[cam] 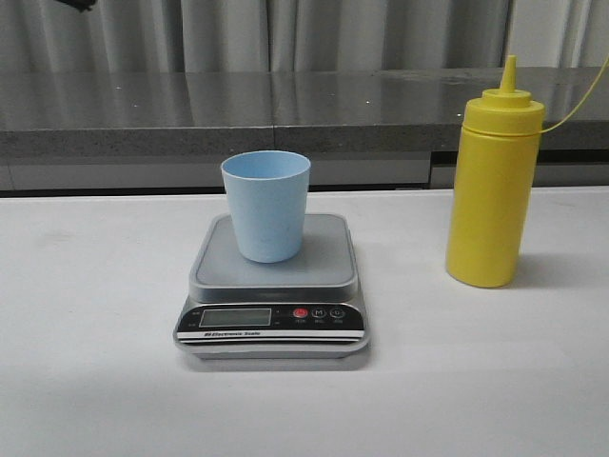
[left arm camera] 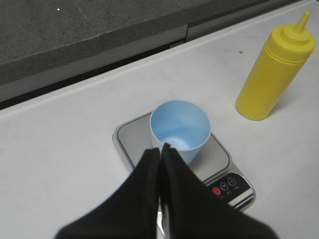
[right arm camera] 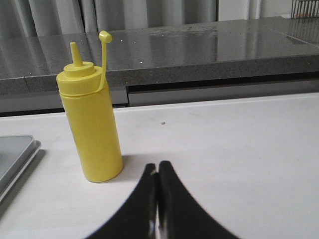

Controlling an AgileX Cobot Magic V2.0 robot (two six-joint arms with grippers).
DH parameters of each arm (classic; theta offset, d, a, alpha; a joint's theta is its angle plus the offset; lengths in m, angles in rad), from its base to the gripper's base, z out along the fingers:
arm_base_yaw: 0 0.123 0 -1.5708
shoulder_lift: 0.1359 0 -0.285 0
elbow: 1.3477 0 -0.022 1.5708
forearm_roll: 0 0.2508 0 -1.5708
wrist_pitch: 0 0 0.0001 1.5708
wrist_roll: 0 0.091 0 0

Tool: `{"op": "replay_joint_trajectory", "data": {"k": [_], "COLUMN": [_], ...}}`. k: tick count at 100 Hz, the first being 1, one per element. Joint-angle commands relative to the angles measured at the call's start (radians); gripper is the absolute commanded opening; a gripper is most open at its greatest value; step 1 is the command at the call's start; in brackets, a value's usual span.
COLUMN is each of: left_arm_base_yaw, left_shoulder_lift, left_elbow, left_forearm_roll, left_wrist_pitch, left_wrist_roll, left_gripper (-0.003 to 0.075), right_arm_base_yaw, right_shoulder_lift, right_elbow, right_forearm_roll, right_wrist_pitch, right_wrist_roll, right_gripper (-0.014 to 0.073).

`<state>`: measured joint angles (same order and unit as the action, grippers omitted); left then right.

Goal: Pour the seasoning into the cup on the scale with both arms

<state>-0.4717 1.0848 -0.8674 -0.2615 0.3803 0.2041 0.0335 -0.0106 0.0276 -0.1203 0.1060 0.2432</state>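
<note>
A plain white surface (cam: 86, 381) is carrying everything, with a grey speckled counter (cam: 285, 109) and pale curtains (cam: 238, 33) sitting behind it. The cup (cam: 266, 207) is standing upright on the scale (cam: 272, 290). The bottle (cam: 493, 186) is standing well apart to the right, its cap dangling on a tether. The left gripper (left arm camera: 160, 149) and right gripper (right arm camera: 157, 167) are hovering with jaws pressed together, holding nothing.

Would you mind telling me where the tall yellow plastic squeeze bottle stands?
Front view: the tall yellow plastic squeeze bottle stands upright on the white table, right of the silver-grey scale, apart from it.
</note>
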Motion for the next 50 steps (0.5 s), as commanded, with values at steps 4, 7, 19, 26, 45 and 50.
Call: {"op": "replay_joint_trajectory", "data": {"k": [4, 7, 19, 26, 45, 50], "left_arm_base_yaw": [0.033, 0.051, 0.114, 0.149, 0.194, 0.194], "left_shoulder_lift": [-0.104, -0.131, -0.222, -0.283, -0.456, -0.497], "left_elbow": [0.043, 0.066, 0.147, 0.194, 0.312, 0.338], "left_forearm_roll": [-0.018, -0.018, -0.018, -0.018, -0.018, -0.018], "left_wrist_pitch": [-0.089, -0.089, -0.089, -0.089, -0.089, -0.089], "left_wrist_roll": [-0.034, -0.037, -0.039, -0.039, -0.039, -0.039], "left_gripper": [-0.0020, -0.0020, -0.0020, -0.0020, -0.0020, -0.0020], "right_arm_base_yaw": [-0.006, -0.006, -0.006, -0.006, -0.006, -0.006], "right_shoulder_lift": [-0.021, -0.021, -0.021, -0.021, -0.021, -0.021], "right_elbow": [-0.018, -0.018, -0.018, -0.018, -0.018, -0.018], "right_forearm_roll": [-0.012, -0.012, -0.012, -0.012, -0.012, -0.012], "right_wrist_pitch": [-0.073, -0.073, -0.073, -0.073, -0.073, -0.073], "right_wrist_roll": [-0.010, -0.010, -0.010, -0.010, -0.010, -0.010], "right_gripper": [-0.0069, -0.0069, -0.0069, -0.0069, -0.0069, -0.0069]}}
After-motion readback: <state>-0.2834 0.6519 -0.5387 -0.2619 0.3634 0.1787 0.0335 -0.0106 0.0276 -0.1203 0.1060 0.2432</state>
